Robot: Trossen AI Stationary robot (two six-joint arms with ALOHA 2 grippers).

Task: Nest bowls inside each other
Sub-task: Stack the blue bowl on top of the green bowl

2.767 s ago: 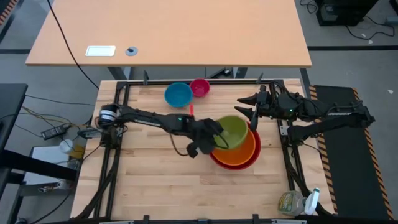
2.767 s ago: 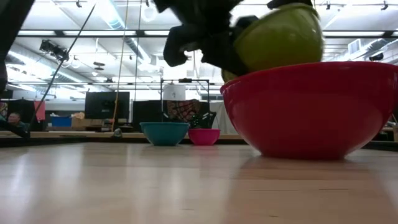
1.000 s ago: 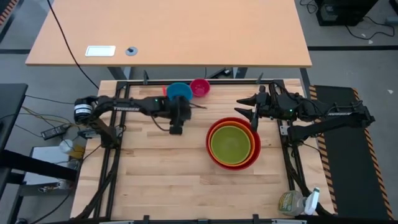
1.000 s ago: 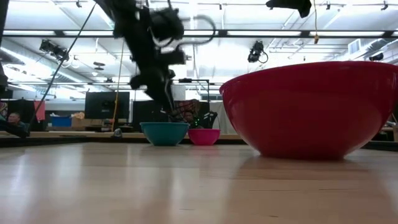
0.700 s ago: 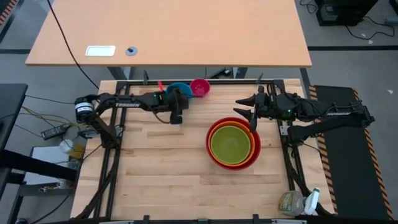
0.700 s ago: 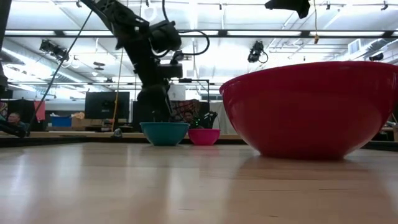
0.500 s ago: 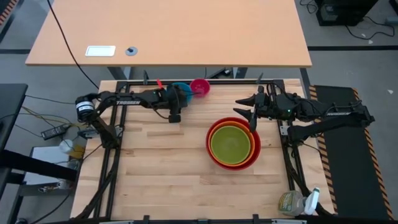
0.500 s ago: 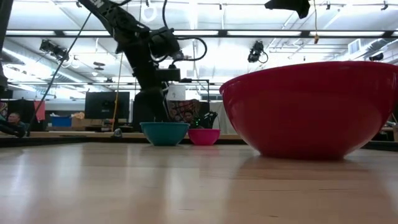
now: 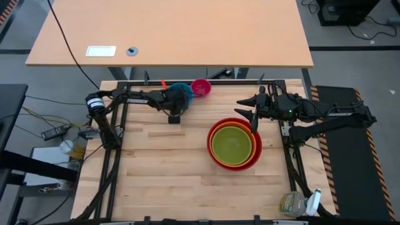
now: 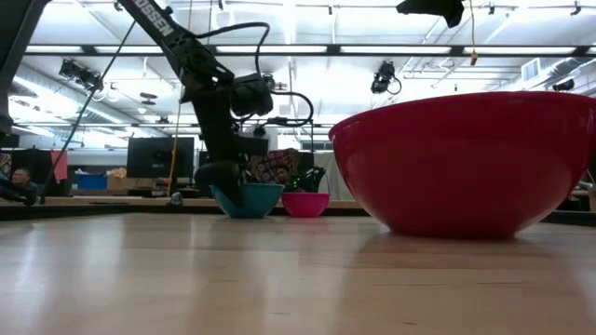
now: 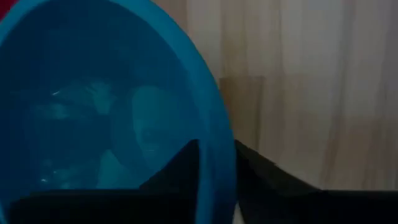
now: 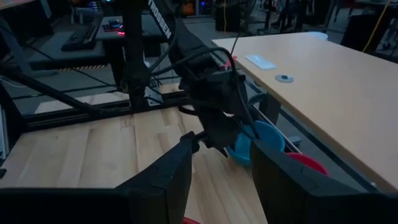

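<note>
The blue bowl [image 9: 183,92] stands on its base at the table's far edge, and the small pink bowl [image 9: 201,86] is just to its right. My left gripper [image 9: 175,100] reaches down onto the blue bowl's near-left rim and is closing on it; the low view shows this gripper [image 10: 233,182] at the bowl's left side. The red bowl [image 9: 214,157] sits right of centre with the orange bowl [image 9: 254,145] and the yellow-green bowl [image 9: 231,144] nested in it. My right gripper [image 9: 250,111] hangs open above the table's right side, holding nothing. My left gripper straddles the blue bowl's rim [image 11: 222,144], one finger [image 11: 181,169] inside the bowl and the other [image 11: 267,177] outside against the wall. The fingers slant down from the table's left and near side. The bowl stays upright on the table.
A black frame rail [image 9: 187,82] runs along the far edge just behind the two small bowls. A spray bottle [image 9: 295,204] lies at the near right corner. Bare wood [image 9: 156,169] spreads over the near left half. A beige desk [image 9: 169,31] stands beyond the table.
My left gripper has gone toward the table's far edge and down, tipping steeper, onto the blue bowl's near-left rim. The yellow-green bowl, held in my left gripper before, now sits nested in the orange and red bowls; the other bowls have roughly kept their places.
</note>
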